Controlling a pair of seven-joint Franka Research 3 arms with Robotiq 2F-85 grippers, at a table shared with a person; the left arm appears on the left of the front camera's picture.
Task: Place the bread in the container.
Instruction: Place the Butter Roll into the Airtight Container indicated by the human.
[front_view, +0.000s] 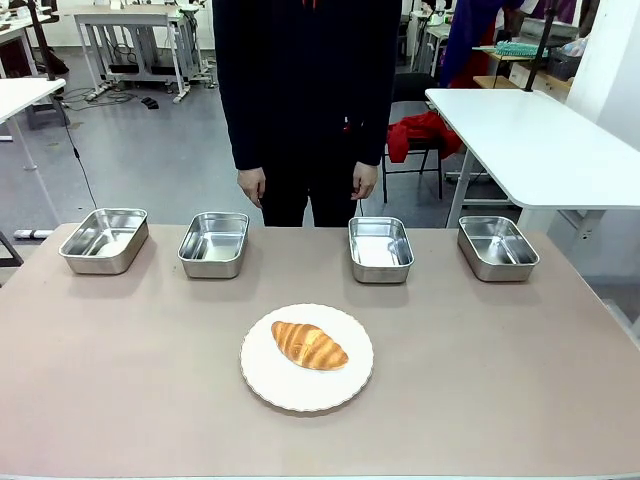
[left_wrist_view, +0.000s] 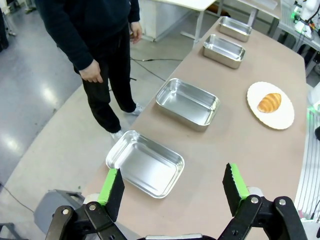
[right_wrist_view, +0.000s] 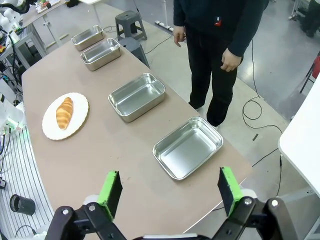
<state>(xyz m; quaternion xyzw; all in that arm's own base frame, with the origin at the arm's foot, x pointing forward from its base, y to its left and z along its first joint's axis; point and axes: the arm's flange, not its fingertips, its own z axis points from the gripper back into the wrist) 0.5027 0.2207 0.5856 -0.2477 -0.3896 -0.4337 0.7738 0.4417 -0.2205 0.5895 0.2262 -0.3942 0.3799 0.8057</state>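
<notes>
The bread, a golden-brown croissant (front_view: 309, 345), lies on a round white plate (front_view: 300, 390) at the table's near middle. Several identical steel trays stand empty in a row along the far edge: the far-left tray (front_view: 104, 240), the inner-left tray (front_view: 214, 244), the inner-right tray (front_view: 380, 249) and the far-right tray (front_view: 497, 247). I cannot tell which one is the container. My left gripper (left_wrist_view: 173, 185) hangs open above the table's left end, short of a tray (left_wrist_view: 145, 163), far from the croissant (left_wrist_view: 269, 102). My right gripper (right_wrist_view: 170, 191) is open above the right end, near a tray (right_wrist_view: 188, 147); the croissant (right_wrist_view: 63, 113) is far off.
A person in dark clothes stands at the far side, one hand (front_view: 252, 185) and the other hand (front_view: 365, 180) hanging at the sides, behind the middle trays. A white table (front_view: 540, 140) stands at the back right. Bare tabletop surrounds the plate.
</notes>
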